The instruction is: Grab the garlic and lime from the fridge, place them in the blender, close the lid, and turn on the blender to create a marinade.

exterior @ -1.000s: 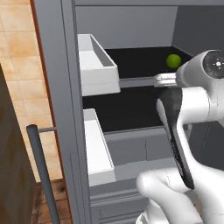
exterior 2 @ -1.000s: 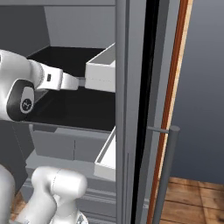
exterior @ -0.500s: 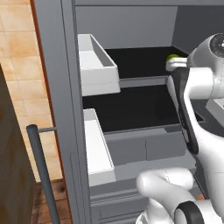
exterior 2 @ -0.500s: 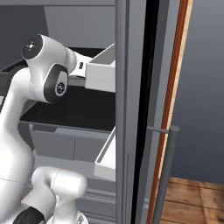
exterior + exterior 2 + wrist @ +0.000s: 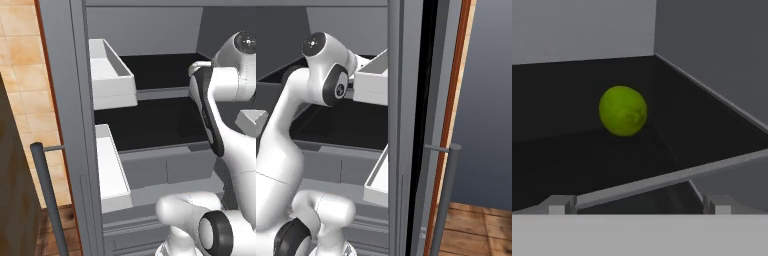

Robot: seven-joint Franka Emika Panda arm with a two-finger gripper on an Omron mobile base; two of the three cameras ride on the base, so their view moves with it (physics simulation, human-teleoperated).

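I have the fridge [image 5: 65,100] standing open, its long bar handle [image 5: 47,195] at my left and white bins [image 5: 111,75] hung beside the black shelves [image 5: 150,120]. My arm reaches in at the upper shelf. On that shelf sits the lime [image 5: 623,110], near the back corner, ahead of the gripper [image 5: 637,204], whose fingertips [image 5: 558,205] stand spread wide, well apart and holding nothing.

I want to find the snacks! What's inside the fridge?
A lime sits on a black shelf in the fridge, and white bins hang at the sides. The arm covers part of the shelves.
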